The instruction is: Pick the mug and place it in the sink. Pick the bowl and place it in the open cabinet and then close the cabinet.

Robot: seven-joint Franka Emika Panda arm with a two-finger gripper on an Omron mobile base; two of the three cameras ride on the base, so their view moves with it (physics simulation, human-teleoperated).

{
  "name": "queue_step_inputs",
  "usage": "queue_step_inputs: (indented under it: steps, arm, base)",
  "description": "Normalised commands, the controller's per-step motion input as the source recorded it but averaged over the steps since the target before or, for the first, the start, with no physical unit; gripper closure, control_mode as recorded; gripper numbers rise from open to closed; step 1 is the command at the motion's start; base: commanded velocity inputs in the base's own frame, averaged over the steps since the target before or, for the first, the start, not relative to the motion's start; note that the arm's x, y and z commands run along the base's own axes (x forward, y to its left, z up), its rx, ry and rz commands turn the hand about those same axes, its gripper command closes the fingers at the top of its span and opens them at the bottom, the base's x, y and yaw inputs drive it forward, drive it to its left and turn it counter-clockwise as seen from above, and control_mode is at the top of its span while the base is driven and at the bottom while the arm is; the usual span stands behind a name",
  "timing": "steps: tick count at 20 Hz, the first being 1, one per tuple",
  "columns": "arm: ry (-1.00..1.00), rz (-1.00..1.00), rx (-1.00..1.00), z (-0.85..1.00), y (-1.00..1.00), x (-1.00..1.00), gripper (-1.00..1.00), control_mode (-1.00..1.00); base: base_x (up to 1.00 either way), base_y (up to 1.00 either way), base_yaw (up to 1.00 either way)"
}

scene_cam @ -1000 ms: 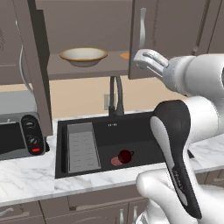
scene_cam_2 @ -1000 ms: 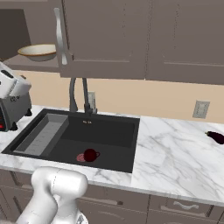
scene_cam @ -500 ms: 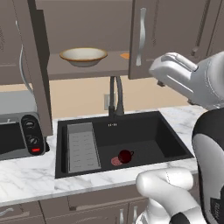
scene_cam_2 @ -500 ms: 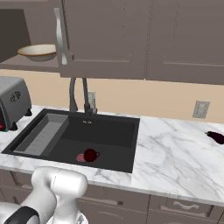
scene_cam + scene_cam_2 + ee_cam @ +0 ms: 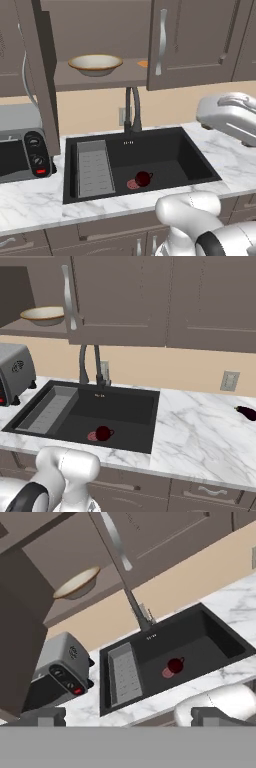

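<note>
The tan bowl rests on the brown shelf of the cabinet. The cabinet's left door stands swung out, edge-on to me. Down in the black sink the dark red mug sits beside the red drain. My gripper is open with nothing between its fingers, pulled back from the cabinet and looking down on sink and shelf. The arm's white wrist hangs over the counter to the right of the sink.
A grey toaster oven stands left of the sink, under the open door. The dark faucet rises behind the basin. A grey ribbed tray fills the sink's left side. A dark eggplant lies far right on the marble counter.
The arm has swung away from the cabinet, rightward and down. The bowl stays on the shelf and the mug in the sink. The gripper has stayed open.
</note>
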Motion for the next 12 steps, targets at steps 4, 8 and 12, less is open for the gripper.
queue_step_inputs:
  steps: [4, 8, 12]
  arm:
    - [0.00, 0.00, -0.11, -0.01, 0.16, -0.21, -1.00, -1.00]
    - [0.00, 0.00, -0.16, -0.01, 0.43, -0.15, -1.00, -1.00]
    - [0.01, 0.00, -0.13, -0.05, 0.79, -0.05, -1.00, -1.00]
  base:
    - [0.00, 0.00, 0.00]
    - [0.00, 0.00, 0.00]
    - [0.00, 0.00, 0.00]
